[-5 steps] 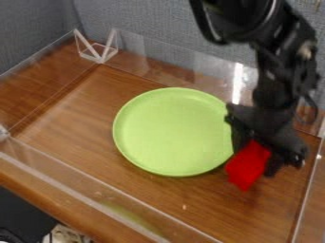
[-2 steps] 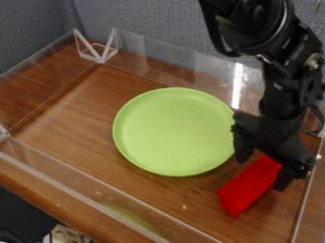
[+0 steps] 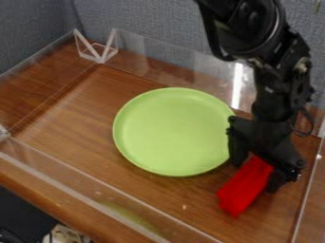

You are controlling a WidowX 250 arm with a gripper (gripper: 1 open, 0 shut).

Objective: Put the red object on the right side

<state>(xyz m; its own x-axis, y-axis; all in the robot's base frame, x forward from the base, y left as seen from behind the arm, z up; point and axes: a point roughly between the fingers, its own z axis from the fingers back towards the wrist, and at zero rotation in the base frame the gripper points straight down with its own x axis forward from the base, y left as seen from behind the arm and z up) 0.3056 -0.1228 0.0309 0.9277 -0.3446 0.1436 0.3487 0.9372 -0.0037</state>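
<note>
Red object (image 3: pixel 246 186) lies on the wooden surface (image 3: pixel 76 104) right of the green plate (image 3: pixel 172 130), gripper (image 3: pixel 263 159) holding it, clear walls (image 3: pixel 38 59) around.

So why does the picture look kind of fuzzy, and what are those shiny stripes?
Camera view: the whole picture is soft and low on detail, so the gripper over the red object is a dark blur. The pale streaks are glare on the clear walls. The green plate is evenly lit.
</note>
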